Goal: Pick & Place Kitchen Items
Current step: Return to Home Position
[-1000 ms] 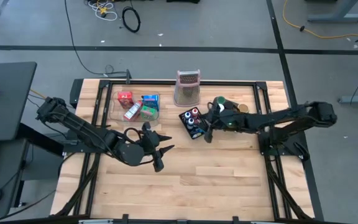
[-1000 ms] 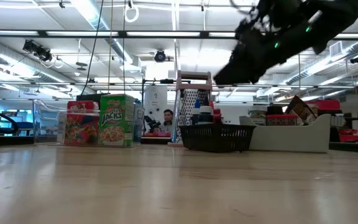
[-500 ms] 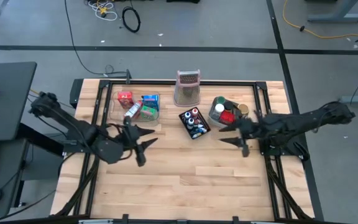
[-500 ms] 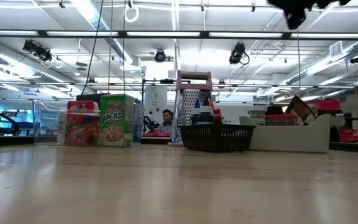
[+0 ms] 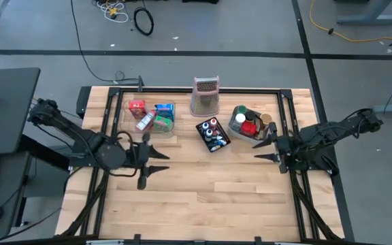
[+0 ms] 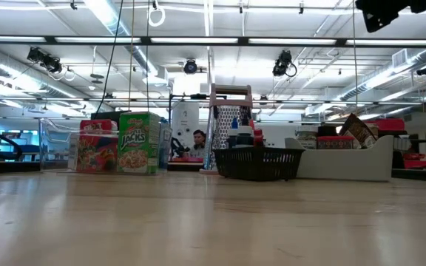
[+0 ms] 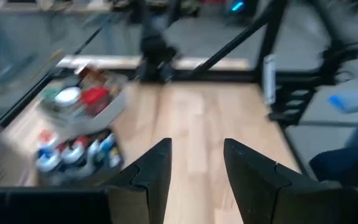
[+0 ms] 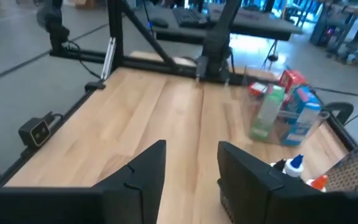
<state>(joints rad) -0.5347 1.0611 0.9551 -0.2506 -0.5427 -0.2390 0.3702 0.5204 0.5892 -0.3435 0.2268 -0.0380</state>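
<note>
**Both end effectors empty, items lying off their tips**

The left end effector (image 5: pixel 154 168) hangs over bare worktop (image 5: pixel 209 197) with its fingers spread apart and nothing between them. The right end effector (image 5: pixel 255 151) is likewise spread and empty. The two point towards each other across the middle.

All the kitchen items sit on the far side of both end effectors, none between the fingers.

- The small bottles (image 5: pixel 211 131) stand in the black mesh basket (image 6: pixel 257 166). It lies ahead of both sets of tips and nearer the right end effector. Its long axis runs slantwise to the worktop's edges.
- The cans (image 5: pixel 248 123) sit in the grey bin (image 6: pixel 346 166), just beside the right end effector's tips.
- The packets (image 5: pixel 156 116) stand in the clear tray (image 6: pixel 58 144), near the left end effector.
- The grater (image 5: pixel 205 95) stands beyond the basket, well apart from both.

I judge that the homing move only needs each arm to draw away from the containers. The right arm has the closest neighbour, the bin.

The worktop is pale planked wood, smooth and matt. The basket is open wire mesh with low walls, the tray is thin transparent plastic, and the bin is opaque with a smooth wall. The packets are printed card boxes, the cans have round flat tops, and the bottles are small with coloured caps. The grater is perforated metal, tapering upward.
</note>
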